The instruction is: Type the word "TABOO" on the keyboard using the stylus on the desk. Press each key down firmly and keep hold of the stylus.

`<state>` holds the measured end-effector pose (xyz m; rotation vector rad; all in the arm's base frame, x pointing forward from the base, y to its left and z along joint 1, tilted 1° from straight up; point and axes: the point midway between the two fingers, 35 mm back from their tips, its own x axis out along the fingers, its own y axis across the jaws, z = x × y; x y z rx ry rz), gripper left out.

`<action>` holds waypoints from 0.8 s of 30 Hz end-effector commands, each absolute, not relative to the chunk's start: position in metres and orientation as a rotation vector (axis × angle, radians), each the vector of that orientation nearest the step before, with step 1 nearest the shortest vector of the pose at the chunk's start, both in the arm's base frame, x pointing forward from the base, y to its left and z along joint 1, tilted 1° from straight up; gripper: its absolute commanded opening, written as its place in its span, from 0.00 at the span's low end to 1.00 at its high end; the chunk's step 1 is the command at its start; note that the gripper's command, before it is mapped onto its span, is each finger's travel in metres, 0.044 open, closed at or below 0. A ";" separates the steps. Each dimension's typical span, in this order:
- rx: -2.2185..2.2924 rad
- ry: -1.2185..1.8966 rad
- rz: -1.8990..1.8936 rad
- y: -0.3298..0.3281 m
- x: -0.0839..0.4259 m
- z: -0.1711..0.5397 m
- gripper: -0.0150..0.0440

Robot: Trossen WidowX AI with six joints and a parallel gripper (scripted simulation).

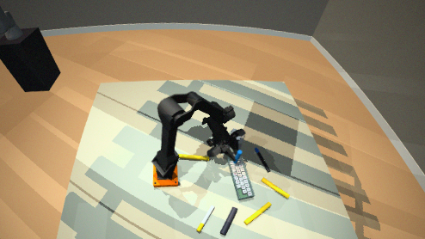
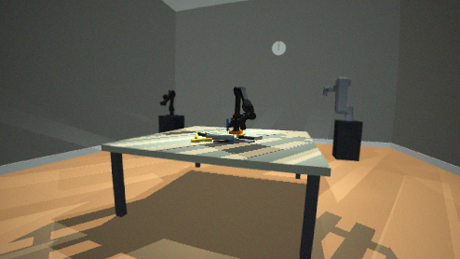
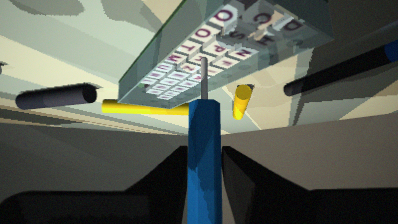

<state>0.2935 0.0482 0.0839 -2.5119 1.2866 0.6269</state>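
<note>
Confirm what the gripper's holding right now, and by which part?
The gripper is shut on the blue stylus, gripping its barrel; the thin grey tip points at the keyboard.

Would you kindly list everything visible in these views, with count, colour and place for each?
Keyboard: one, green with pale keys, on the table in front of the arm.
Blue stylus: one, held in the gripper, thin grey tip over the keys.
Yellow sticks: three, one by the arm's base, two beside the keyboard's far end.
White-and-yellow pen: one, near the table's front edge.
Dark cylinder: one, grey, beside that pen.
Black pen with blue tip: one, right of the keyboard.
Table: one, striped grey and cream top, dark legs.
Black pedestals: two, by the walls, each bearing a device.
Wall clock: one, pale, round.
Arm: one, black, orange base.
Gripper: one, black, shut on the stylus.
</note>
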 end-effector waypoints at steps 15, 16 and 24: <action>-2.519 1.293 0.632 0.047 0.293 0.074 0.39; -2.519 1.293 0.632 0.047 0.293 0.074 0.39; -2.519 1.293 0.632 0.047 0.293 0.072 0.39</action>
